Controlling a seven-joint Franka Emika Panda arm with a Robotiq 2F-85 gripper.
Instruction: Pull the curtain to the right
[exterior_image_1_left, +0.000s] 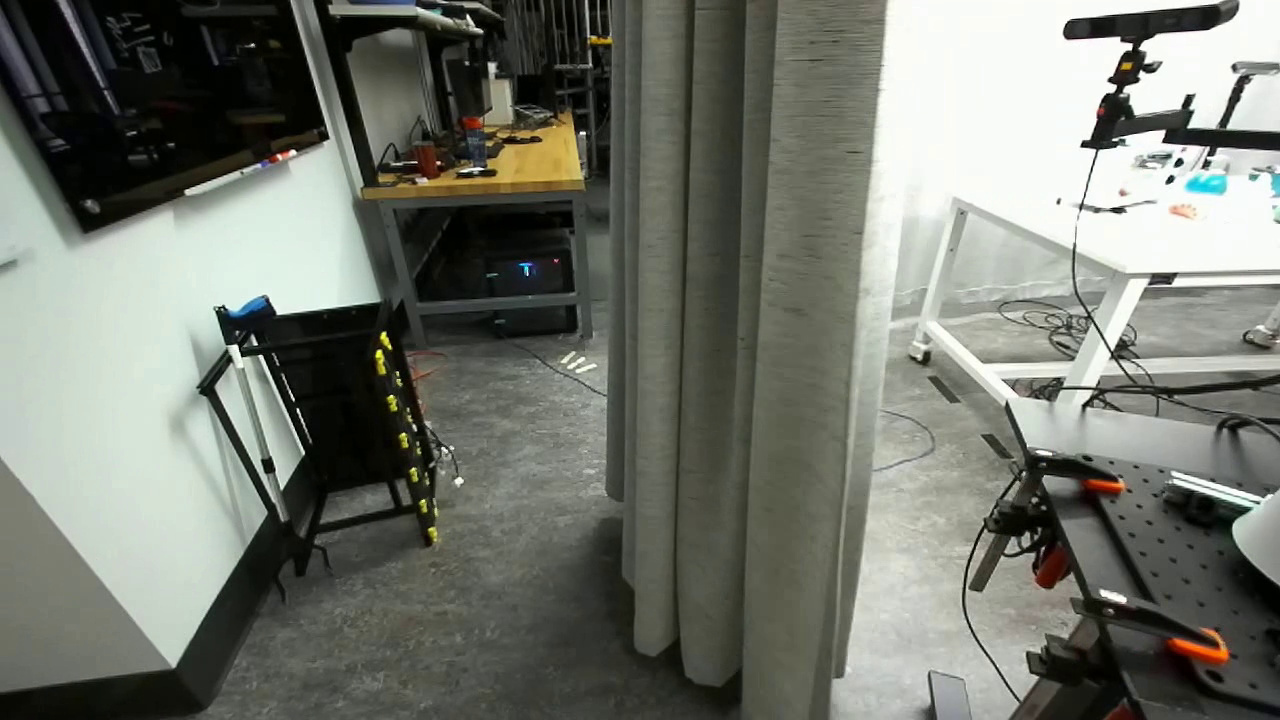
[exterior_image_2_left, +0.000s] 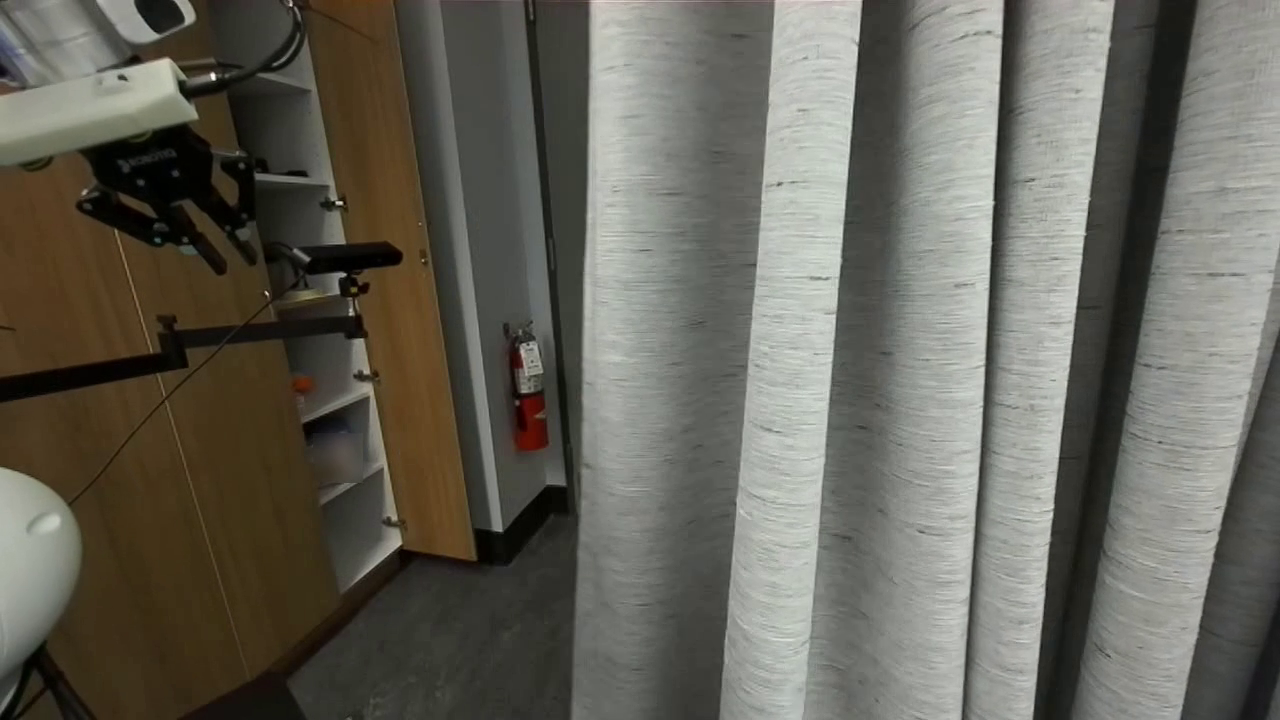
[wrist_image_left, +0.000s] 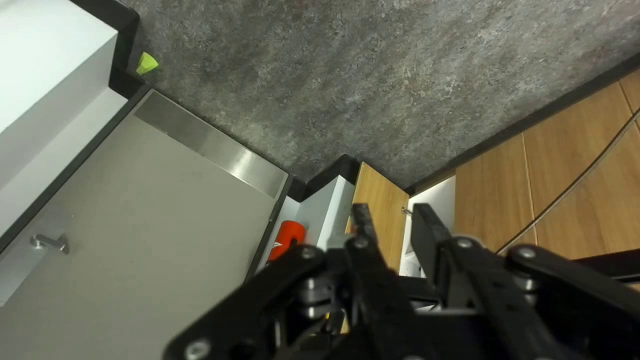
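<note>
- clearly parted, the two fingers (wrist_image_left: 429, 227) of the gripper (exterior_image_2_left: 232, 263) stand with a modest gap between them; they hold nothing, and the wrist view looks straight through that gap.
- in an exterior view the fingers hang in mid-air, slanting down and to the right of that picture, touching nothing that shows.
- the curtain (exterior_image_2_left: 910, 350), light grey and deeply pleated, hangs well to the right of the gripper in that same view, apart from the fingers; it shows in both exterior views.
- a black camera (exterior_image_2_left: 350, 257) sits just right of the fingers in that view, on a dark boom (exterior_image_2_left: 300, 328) passing below the gripper; which is nearer the lens, i cannot tell.
- a wooden cabinet (exterior_image_2_left: 260, 500) stands behind the gripper.
- a red fire extinguisher (exterior_image_2_left: 530, 395) hangs lower, between gripper and curtain as that picture has it.
- in the wrist view, grey floor (wrist_image_left: 350, 85) spreads above the fingers and a grey door (wrist_image_left: 190, 240) lies left of them.
</note>
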